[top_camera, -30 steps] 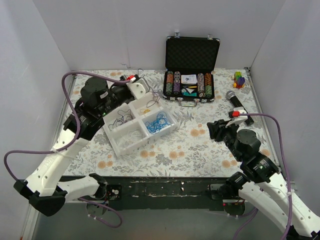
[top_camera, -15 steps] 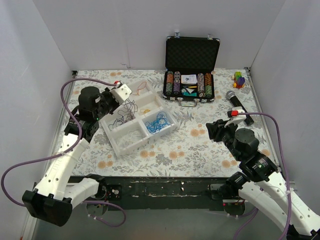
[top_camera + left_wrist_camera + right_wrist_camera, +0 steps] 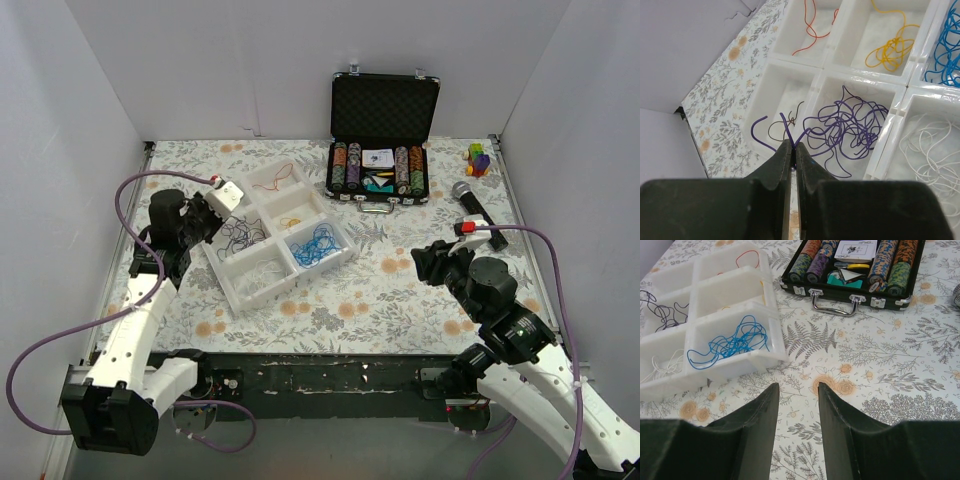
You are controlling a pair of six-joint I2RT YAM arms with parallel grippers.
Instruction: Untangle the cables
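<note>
a: left side, what do you see?
b: left gripper [image 3: 792,150] is clamped on a strand of the purple cable [image 3: 845,125]. the rest of it lies as a loose tangle in one compartment of the white tray [image 3: 805,65], toward the table's [image 3: 400,290] left edge.
a: other cables?
b: each in its own compartment: red cable [image 3: 809,31], orange cable [image 3: 885,52], blue cable [image 3: 732,345], and the white cable [image 3: 935,145] next to the purple.
a: right side?
b: right gripper [image 3: 797,390] hangs over the table nearer the right edge, jaws parted, nothing between them, well apart from the tray. an open poker chip case [image 3: 385,150] sits at the far edge, with a microphone [image 3: 470,200] toward the far right corner.
</note>
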